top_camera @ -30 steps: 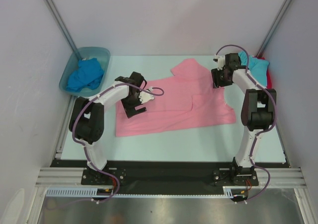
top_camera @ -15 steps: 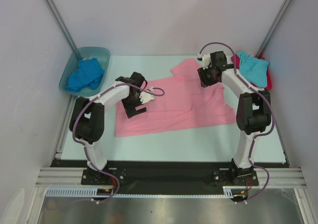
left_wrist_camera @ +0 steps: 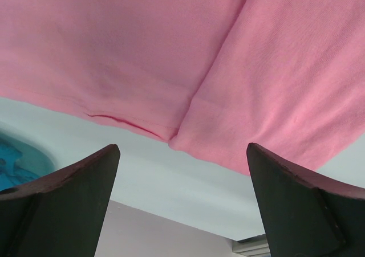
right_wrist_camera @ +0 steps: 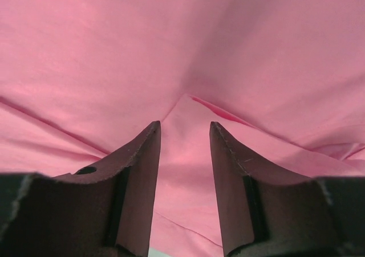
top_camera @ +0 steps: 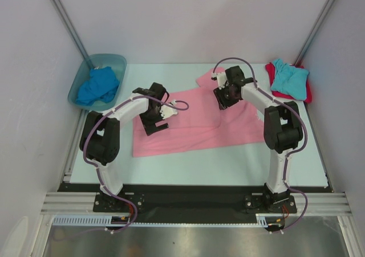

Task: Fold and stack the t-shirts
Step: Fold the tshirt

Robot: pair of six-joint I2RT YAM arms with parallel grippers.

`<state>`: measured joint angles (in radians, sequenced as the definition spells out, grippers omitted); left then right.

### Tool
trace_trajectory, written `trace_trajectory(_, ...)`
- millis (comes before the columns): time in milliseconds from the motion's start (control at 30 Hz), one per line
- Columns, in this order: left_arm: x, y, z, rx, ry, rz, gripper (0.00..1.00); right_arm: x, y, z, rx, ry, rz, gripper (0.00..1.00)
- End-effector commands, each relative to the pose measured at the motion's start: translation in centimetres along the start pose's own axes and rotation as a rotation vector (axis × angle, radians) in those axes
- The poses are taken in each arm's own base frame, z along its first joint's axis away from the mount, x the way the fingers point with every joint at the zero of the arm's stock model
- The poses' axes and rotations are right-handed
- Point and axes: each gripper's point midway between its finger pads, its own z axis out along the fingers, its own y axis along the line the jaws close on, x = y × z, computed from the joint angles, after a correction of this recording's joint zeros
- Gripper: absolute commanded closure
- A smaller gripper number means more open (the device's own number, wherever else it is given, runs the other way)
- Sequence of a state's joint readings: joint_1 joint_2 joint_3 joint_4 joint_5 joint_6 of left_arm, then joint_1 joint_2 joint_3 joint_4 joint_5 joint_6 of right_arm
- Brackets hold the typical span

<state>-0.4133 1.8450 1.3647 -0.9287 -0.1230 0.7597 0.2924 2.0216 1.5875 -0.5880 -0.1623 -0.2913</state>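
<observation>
Pale bench (top_camera: 228,160): pink t-shirt (top_camera: 188,126) barely folded, turquoise shirt (top_camera: 290,77) on red shirt (top_camera: 308,92), blue shirt (top_camera: 98,86) in tub (top_camera: 108,58). Left jaws wide, right jaws narrow, empty.

Red t-shirt (top_camera: 308,92) mostly beneath turquoise t-shirt (top_camera: 289,77)

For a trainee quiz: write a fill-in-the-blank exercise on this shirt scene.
1. The left tool, jaws wide ____, hangs over the pink shirt.
2. The blue shirt lies in the ____.
3. The red shirt lies ____ the turquoise shirt.
Missing: open; tub; under.
</observation>
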Motion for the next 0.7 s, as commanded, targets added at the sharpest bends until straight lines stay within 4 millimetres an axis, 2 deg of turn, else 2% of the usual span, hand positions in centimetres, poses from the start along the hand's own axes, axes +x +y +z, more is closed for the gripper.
trace_trajectory(0,-0.8,0.2,-1.1,-0.017,-0.045,-0.003,0.0,0.0,0.6,0.2,-0.008,0.012,-0.029,0.55)
trace_trajectory(333,-0.8,-0.2,-1.0,-0.011,-0.055,-0.003,0.0,2.0,0.2,1.8,0.006,0.062,-0.033,0.55)
trace_trajectory(667,-1.0,-0.1,-1.1,-0.014,-0.059,0.001,0.0,1.4,0.2,2.2,0.01,0.052,-0.036,0.55)
